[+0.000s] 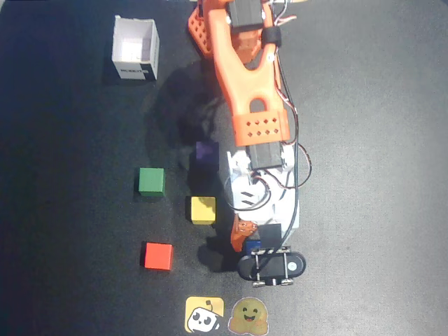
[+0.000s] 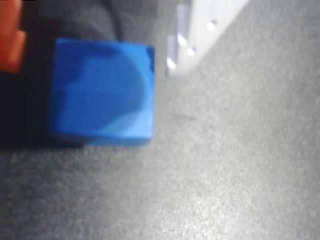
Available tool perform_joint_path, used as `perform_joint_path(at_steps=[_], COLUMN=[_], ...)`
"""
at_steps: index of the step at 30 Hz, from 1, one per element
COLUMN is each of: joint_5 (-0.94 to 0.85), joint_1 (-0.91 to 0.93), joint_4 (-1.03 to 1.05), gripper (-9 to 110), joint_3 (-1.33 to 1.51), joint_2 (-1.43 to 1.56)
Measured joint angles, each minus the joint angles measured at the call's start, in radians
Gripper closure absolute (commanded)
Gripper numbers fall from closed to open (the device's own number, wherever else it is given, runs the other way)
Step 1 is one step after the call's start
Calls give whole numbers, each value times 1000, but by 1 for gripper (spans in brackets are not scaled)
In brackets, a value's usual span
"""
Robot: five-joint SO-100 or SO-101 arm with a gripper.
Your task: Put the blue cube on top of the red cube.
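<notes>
white box (image 1: pixel 135 47): far left of the overhead view, open top, well clear of the job.
green cube (image 1: pixel 150 181): left of centre, not a task item.
red cube (image 1: pixel 158 255): near-left on the dark worktop (image 1: pixel 70 210), nothing on top, free on all sides. This is the target.
yellow cube (image 1: pixel 203 209): between red cube and arm, a bit farther back. It sits close to the carry path.
purple cube (image 1: pixel 206 153): far side of yellow, partly in the arm's shadow. Not the blue one.
blue cube (image 2: pixel 102 92): near-centre, right of the red cube and well apart from it. Overhead shows only a sliver under the wrist; the wrist view shows it resting on the worktop.
tool (image 2: pixel 95 55): open around the blue cube. Orange finger (image 2: pixel 10 37) just left of it, white finger (image 2: pixel 192 35) off to its right with a visible gap. Nothing gripped yet, by my read.
step: grasp, not yet closed.
how: centre the cube between the fingers first, as the gap is lopsided and closing now would likely shove it sideways. Close square on flat faces. Lift straight up above cube height before moving left, keeping on the near side of yellow.
stickers (image 1: pixel 224 315): two at the near edge, irrelevant.
</notes>
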Motion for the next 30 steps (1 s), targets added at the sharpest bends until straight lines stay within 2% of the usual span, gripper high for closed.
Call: perform_joint_path(at_steps=[16,21,24,30], joint_5=[15,21,23,21], joint_1=[-5,-5,-5,-5], joint_4=[-89,-106,-109,-114], gripper=[81,87,95,95], joint_3=[0,0,0,0], joint_2=[-83,-87,-89,-92])
